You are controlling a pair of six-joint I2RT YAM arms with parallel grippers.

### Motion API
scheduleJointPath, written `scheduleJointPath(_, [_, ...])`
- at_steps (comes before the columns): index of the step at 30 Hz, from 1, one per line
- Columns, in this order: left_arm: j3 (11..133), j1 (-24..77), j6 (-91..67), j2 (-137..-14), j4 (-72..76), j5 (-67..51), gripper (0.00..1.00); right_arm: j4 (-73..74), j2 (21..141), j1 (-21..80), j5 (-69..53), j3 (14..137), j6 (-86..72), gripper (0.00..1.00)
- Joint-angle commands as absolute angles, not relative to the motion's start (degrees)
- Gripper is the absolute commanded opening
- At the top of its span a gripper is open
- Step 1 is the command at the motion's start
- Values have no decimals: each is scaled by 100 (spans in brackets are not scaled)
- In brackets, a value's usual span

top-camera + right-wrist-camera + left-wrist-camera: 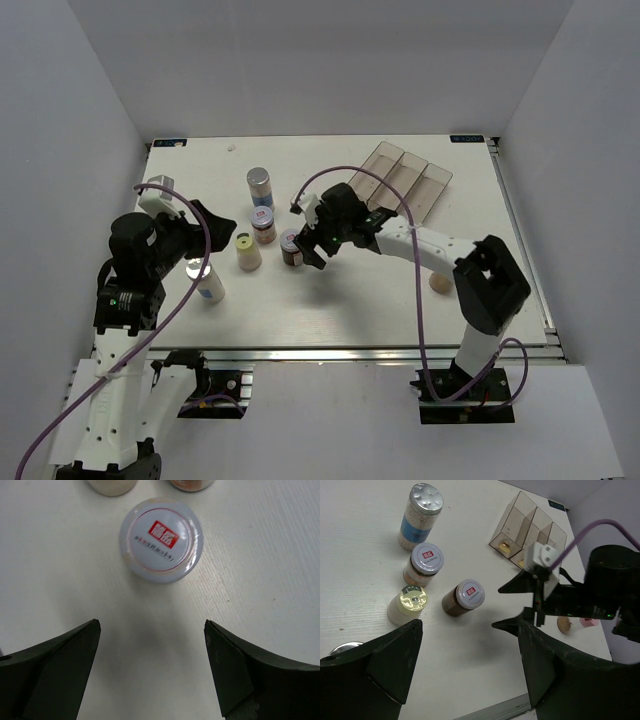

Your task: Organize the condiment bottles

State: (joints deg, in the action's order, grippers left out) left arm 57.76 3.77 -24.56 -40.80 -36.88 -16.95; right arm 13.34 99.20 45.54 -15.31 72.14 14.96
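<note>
**Both claws wide, six bottles loose on the worktop**

Right claw [151,623]: fingers spread wide, nothing between them. It hangs low over the worktop [340,310], facing a dark brown bottle [161,540]. The bottle stands upright just ahead of the fingertips, not yet between them. Its pale lid carries a red mark.

Left claw [469,626]: also spread wide and empty, raised above the left part of the worktop and looking down on the bottle cluster.

Cluster, left of centre, all upright and apart from one another:
- second dark brown bottle [263,224], just behind the first
- pale yellow bottle [247,251], left of the first dark brown one
- blue-banded silver-lidded bottle [259,185], farthest back

Second silver-lidded bottle [207,283] sits nearer the front edge, close under the left claw. The left wrist view shows only a sliver of its lid beside one finger.

Tan pink-lidded bottle [438,283] is well apart from the others, on the right beside the right arm. It seems to lie on its side and is partly hidden.

The three-slot tray [405,178] sits at back right. No bottle touches it.
</note>
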Motion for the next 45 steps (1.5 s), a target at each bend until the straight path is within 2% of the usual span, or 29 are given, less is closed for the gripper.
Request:
scheduleJointPath(1, [5766,369,-2627,-4025,-3779,-1643,86,1177,10247,4763,-634,7812,949,89])
scheduleJointPath(6, [5783,378,-2672,-4183,-3709,-1740,87,1222,10836,4825,-703,8314,651,89])
scheduleJointPath(22, [5695,378,-2804,-4456,-3463,-1916,87,826,11689,4904,-475,8983,650,88])
scheduleJointPath(26, [5651,369,-2830,-4439,-3419,-1916,87,800,11637,4896,-457,8913,677,72])
scheduleJointPath(29, [5608,378,-2856,-4456,-3331,-1916,87,581,11462,4904,-501,8720,738,55])
scheduleJointPath(32, [5581,378,-2883,-4509,-3235,-1951,87,536,11242,4896,-501,8640,817,21])
scheduleJointPath(33, [5590,369,-2883,-4544,-3217,-1969,87,545,11163,4869,-466,8631,826,3])
scheduleJointPath(34, [5599,378,-2874,-4561,-3199,-1977,87,571,11084,4834,-483,8631,844,0])
scheduleJointPath(45, [5519,378,-2900,-4807,-2874,-2188,87,1125,10257,3560,-1195,9123,817,0])
